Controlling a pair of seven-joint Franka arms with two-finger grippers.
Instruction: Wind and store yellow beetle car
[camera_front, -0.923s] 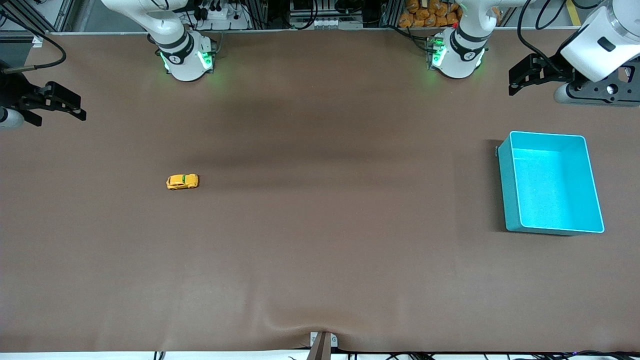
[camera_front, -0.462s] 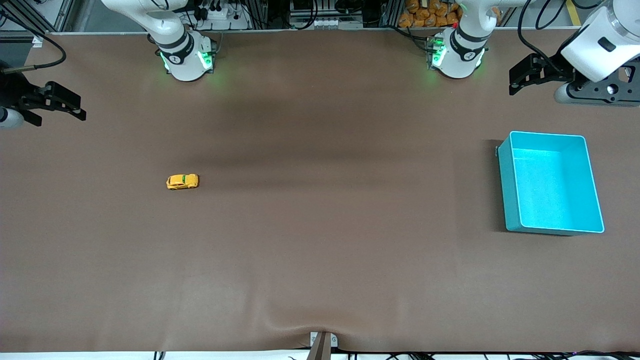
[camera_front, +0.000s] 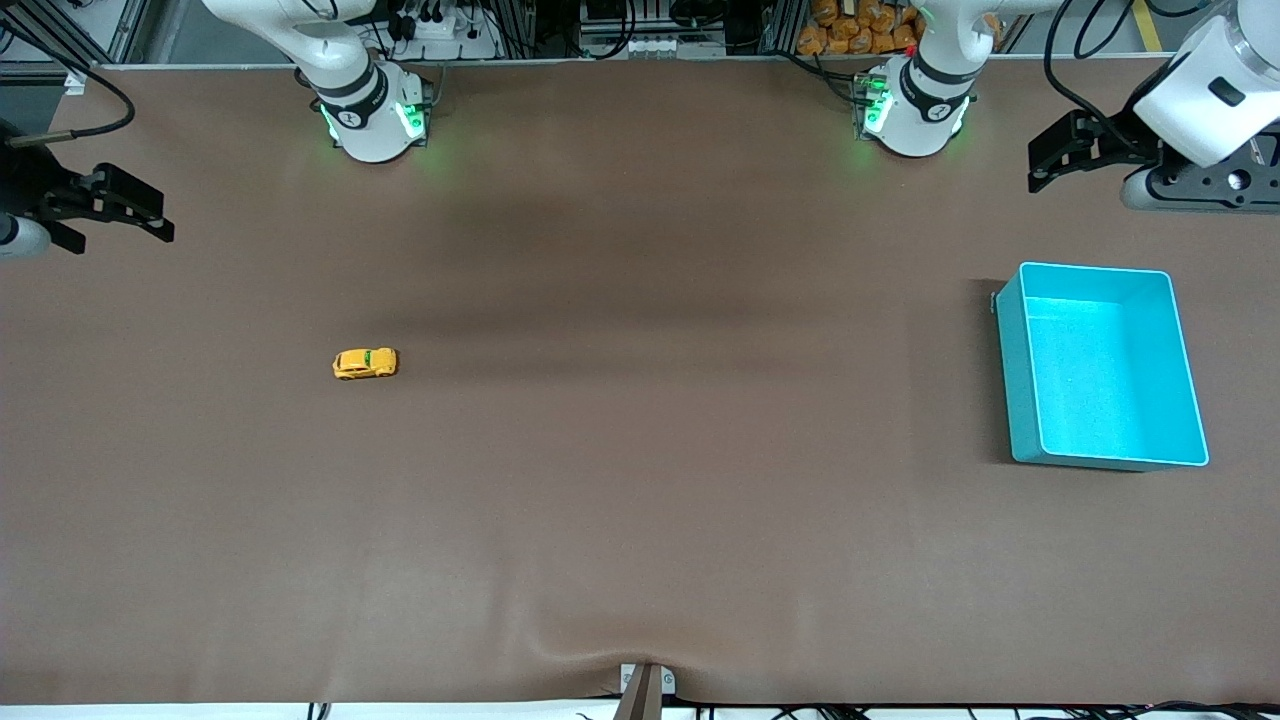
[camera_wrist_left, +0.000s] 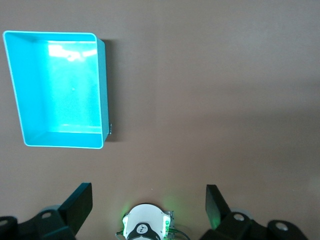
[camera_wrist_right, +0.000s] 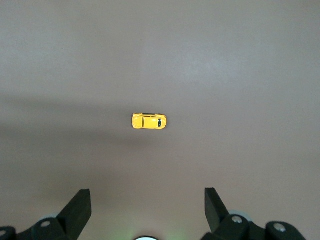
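Toward the left arm's end, teal bin (camera_front: 1017, 370) holding nothing, yellow beetle car (camera_front: 365, 363) well apart, left hand (camera_front: 1045, 166) and right hand (camera_front: 150, 215) both spread wide, raised

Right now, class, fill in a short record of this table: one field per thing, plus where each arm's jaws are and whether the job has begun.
toy car: yellow toy car on its wheels on the brown table, toward the right arm's end
bin: teal bin toward the left arm's end, nothing inside
right gripper: right gripper up at its end of the table, jaws open, holding nothing
left gripper: left gripper up over the table by the bin, jaws open, holding nothing
progress: car not yet picked up or stored
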